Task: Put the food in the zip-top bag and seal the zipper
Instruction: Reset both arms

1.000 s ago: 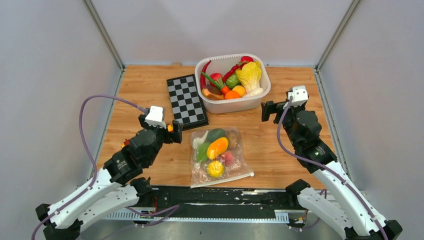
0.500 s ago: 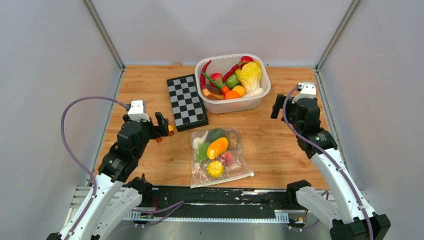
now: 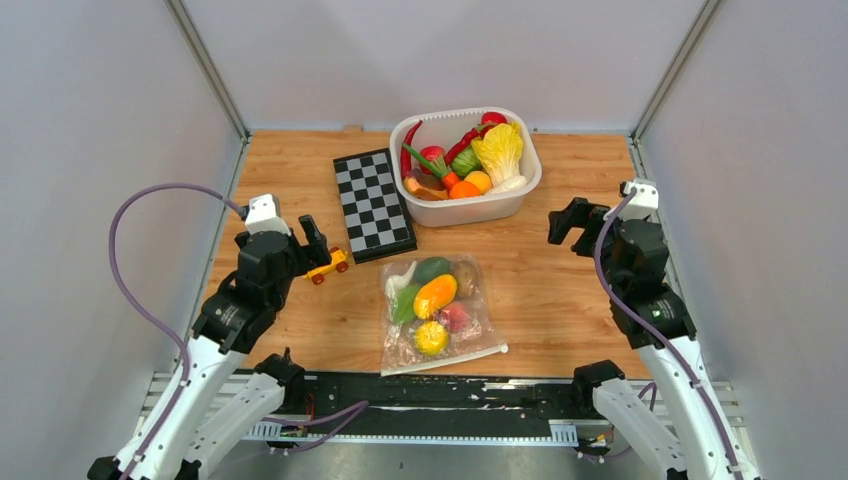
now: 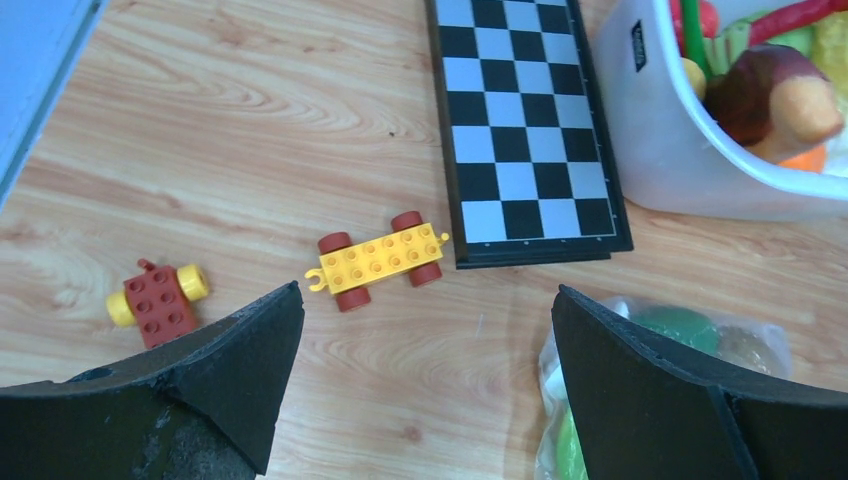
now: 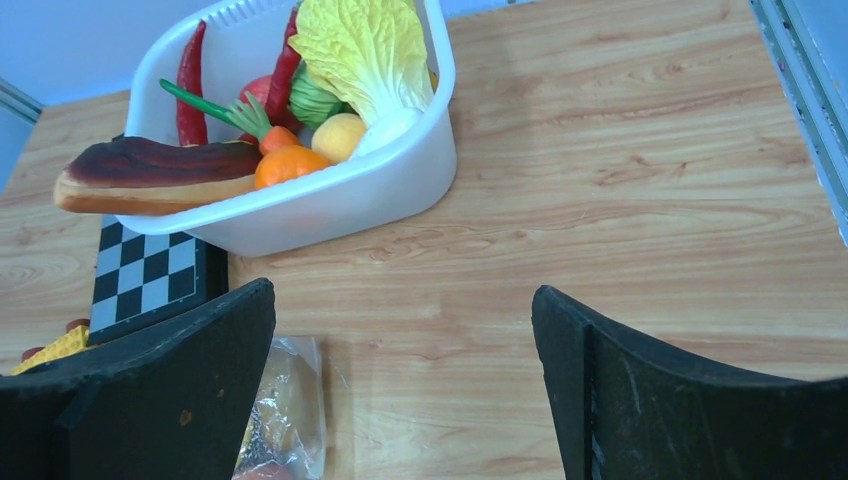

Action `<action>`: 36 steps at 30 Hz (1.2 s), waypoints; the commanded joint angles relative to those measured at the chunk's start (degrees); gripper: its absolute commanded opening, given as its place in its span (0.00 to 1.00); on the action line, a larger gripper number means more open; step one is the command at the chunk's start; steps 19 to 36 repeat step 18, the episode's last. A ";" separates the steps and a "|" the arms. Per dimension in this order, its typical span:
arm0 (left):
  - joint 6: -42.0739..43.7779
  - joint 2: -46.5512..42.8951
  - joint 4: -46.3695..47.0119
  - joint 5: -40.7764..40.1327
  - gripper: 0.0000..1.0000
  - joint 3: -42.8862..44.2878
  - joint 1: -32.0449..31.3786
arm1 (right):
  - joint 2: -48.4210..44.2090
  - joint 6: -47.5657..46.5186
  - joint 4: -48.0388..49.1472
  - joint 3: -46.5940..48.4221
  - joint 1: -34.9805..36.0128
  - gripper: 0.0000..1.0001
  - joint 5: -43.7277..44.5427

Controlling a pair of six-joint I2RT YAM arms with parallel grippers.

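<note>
The zip-top bag [image 3: 432, 312] lies flat on the table near the front edge. It holds several pieces of food [image 3: 435, 296]: green, orange, yellow, red, brown and white. Its zipper [image 3: 447, 360] runs along the near edge; I cannot tell if it is pressed shut. My left gripper [image 3: 318, 243] is open and empty, left of the bag and above the table. In the left wrist view [image 4: 428, 320] the bag's corner [image 4: 690, 322] shows by the right finger. My right gripper [image 3: 571, 222] is open and empty, right of the bag; the right wrist view [image 5: 402, 310] shows the bag's edge [image 5: 285, 400].
A white tub [image 3: 520, 190] at the back holds several more toy foods [image 3: 498, 150]; it also shows in the right wrist view [image 5: 440, 120]. A chessboard [image 3: 373, 203] lies left of it. A yellow brick car [image 4: 380, 259] and a red one [image 4: 158, 295] sit by the left gripper.
Both arms have drawn back from the bag: the left gripper moved left and uncovered the yellow car, the right gripper moved right toward the wall. The bag has not moved.
</note>
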 commanded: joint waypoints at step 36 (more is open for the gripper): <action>-5.15 -0.31 -4.78 -8.44 1.00 3.58 0.36 | -14.30 0.32 15.85 -7.46 0.08 1.00 -8.47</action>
